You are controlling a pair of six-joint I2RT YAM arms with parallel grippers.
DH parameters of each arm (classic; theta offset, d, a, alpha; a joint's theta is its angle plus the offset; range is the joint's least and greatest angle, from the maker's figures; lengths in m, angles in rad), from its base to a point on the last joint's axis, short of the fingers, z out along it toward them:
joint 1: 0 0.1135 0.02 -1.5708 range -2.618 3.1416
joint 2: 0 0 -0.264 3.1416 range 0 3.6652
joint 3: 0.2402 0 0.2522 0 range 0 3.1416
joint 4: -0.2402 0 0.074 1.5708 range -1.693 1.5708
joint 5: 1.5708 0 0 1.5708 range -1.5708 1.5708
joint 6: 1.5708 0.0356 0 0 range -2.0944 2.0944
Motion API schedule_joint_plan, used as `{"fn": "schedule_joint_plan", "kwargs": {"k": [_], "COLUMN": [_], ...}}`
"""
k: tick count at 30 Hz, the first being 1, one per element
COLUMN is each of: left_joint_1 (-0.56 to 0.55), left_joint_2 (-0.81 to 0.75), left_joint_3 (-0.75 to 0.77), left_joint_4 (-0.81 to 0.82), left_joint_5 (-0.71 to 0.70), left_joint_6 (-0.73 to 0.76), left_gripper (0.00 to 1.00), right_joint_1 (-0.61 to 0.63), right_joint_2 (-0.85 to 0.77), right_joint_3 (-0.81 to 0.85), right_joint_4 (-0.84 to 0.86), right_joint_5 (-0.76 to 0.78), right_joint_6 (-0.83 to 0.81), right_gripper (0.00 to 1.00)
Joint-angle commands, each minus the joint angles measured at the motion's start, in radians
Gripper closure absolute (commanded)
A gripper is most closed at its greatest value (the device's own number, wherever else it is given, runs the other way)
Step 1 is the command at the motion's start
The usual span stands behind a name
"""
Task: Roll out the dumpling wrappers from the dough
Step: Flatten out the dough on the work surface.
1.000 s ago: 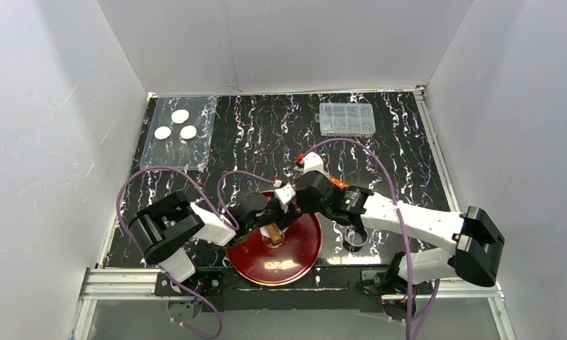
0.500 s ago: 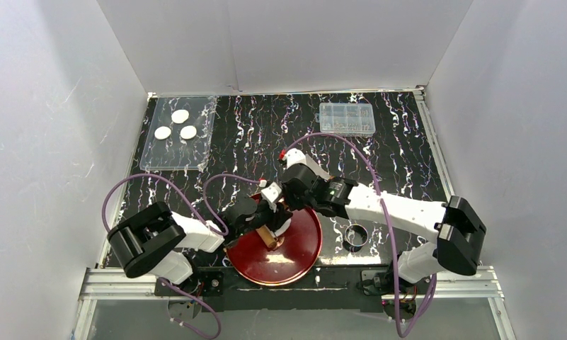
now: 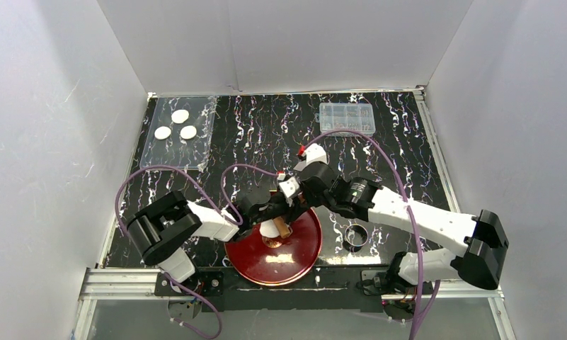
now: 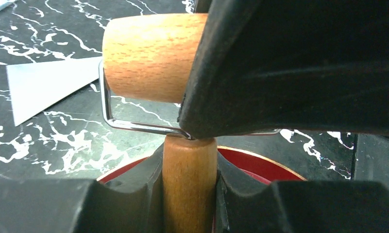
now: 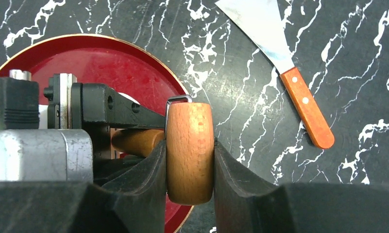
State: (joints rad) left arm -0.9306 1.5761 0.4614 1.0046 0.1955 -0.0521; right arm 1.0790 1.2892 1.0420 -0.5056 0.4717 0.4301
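Observation:
A wooden roller has a short barrel (image 5: 189, 150) on a wire frame and a handle (image 4: 189, 184). My left gripper (image 4: 190, 189) is shut on the handle. My right gripper (image 5: 190, 165) is shut on the barrel. Both grippers meet over the far part of the red plate (image 3: 294, 255), the left gripper (image 3: 273, 212) next to the right gripper (image 3: 296, 204). A white lump of dough (image 3: 270, 228) shows on the plate just under them, mostly hidden. Three dumpling wrappers (image 3: 180, 115) lie on a clear tray (image 3: 174, 156) at the far left.
A scraper with an orange handle (image 5: 306, 104) lies on the black marbled table beyond the plate; its blade (image 4: 46, 85) shows in the left wrist view. A metal ring (image 3: 356, 235) sits right of the plate. A clear box (image 3: 347, 119) stands at the back right.
Both grippers, still holding the roller, shifted left over the plate half a second ago and have moved back to the right. The wrappers have not moved.

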Motion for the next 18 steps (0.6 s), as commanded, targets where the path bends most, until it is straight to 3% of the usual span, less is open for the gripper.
{"fn": "schedule_joint_plan", "kwargs": {"k": [1, 11, 15, 18], "left_joint_1": [-0.051, -0.079, -0.077, -0.029], "left_joint_2": [0.076, 0.146, 0.09, 0.066], "left_joint_3": [0.092, 0.068, -0.031, -0.04], "left_joint_4": [-0.115, -0.164, -0.243, -0.282], "left_joint_5": [0.012, -0.07, -0.224, -0.24], "left_joint_6": [0.062, -0.139, -0.223, -0.263], "left_gripper": [1.0, 1.0, 1.0, 1.0], "right_joint_1": [0.086, 0.114, 0.203, 0.216], "right_joint_2": [0.018, 0.016, 0.17, 0.222], "right_joint_3": [-0.05, -0.205, -0.177, -0.144], "right_joint_4": [0.136, 0.186, 0.312, 0.335], "right_joint_5": [-0.204, -0.241, -0.278, -0.297], "right_joint_6": [-0.033, 0.061, 0.108, 0.085], "right_gripper": [0.99, 0.99, 0.99, 0.99]}}
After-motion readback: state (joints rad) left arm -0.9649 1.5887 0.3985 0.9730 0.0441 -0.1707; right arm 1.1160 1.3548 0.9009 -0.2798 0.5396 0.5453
